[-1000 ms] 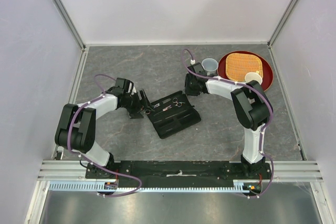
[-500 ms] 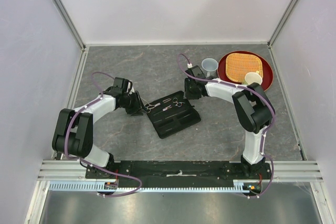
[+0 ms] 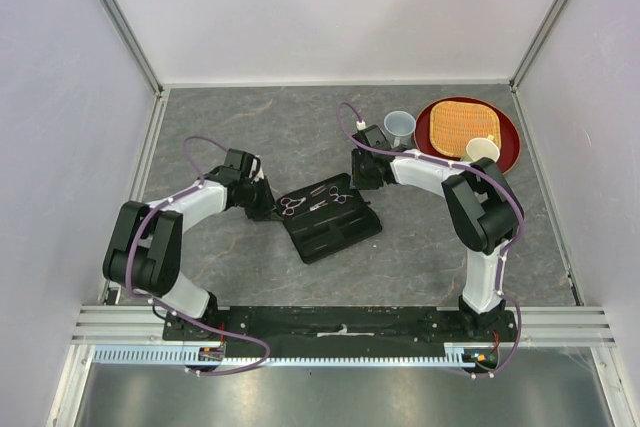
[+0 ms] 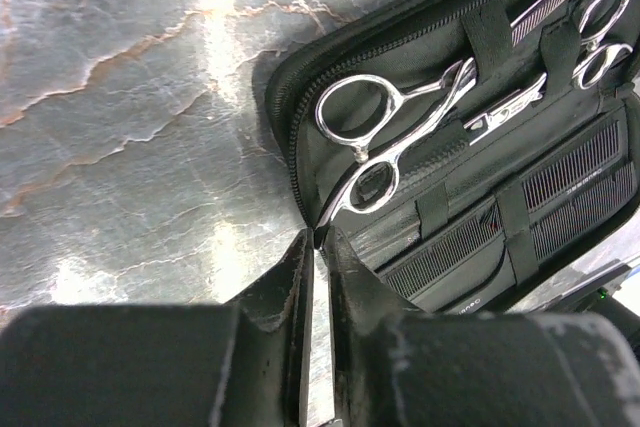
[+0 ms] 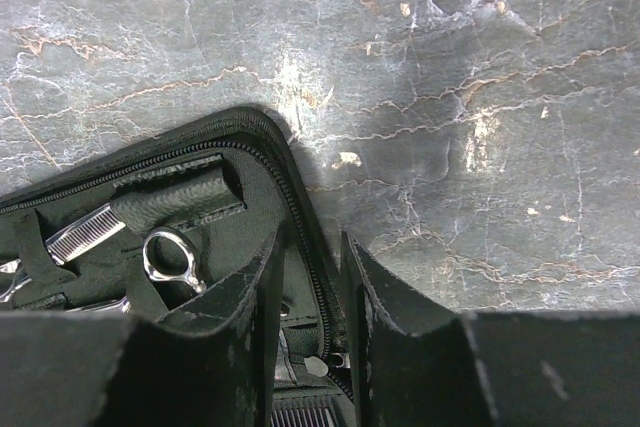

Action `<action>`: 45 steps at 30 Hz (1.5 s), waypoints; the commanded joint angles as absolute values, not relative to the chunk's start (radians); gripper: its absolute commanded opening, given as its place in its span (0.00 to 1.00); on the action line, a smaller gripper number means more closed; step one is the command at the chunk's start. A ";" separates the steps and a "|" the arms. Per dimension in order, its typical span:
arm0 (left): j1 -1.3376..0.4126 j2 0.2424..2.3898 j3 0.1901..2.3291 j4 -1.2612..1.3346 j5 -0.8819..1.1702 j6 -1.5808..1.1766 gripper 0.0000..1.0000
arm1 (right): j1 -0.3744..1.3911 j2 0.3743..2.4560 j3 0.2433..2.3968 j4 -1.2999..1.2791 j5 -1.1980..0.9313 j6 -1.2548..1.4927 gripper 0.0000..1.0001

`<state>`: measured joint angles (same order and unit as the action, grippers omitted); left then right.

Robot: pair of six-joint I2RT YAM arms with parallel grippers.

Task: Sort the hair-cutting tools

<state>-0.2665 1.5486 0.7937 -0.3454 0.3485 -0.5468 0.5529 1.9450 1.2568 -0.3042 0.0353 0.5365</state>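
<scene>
My left gripper holds its jaws a thin slit apart at the left corner of the open black rectangular zip-up case. Whether they nip anything I cannot tell. Just beyond, the larger silver metal scissors lie inside, loops toward me, blades running along the case's length under a strap. Two slim black plastic combs lie parallel in the other half. My right gripper stands part open around the far zippered rim, beside the smaller silver scissors.
</scene>
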 commanded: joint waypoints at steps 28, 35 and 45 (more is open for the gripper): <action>-0.360 1.713 0.965 -0.236 0.383 -0.491 0.08 | 0.575 1.991 1.239 -0.388 0.022 0.555 0.35; -0.359 1.629 0.997 -0.285 0.287 -0.440 0.27 | 0.575 1.918 1.264 -0.396 0.081 0.546 0.46; -0.351 1.517 1.051 -0.327 0.249 -0.411 0.33 | 0.560 1.841 1.353 -0.497 0.204 0.509 0.50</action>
<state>-0.3546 1.5803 1.0256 -0.3355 0.2844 -0.4622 0.5697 1.9194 1.3025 -0.4454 0.1394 0.5346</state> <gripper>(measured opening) 0.329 0.499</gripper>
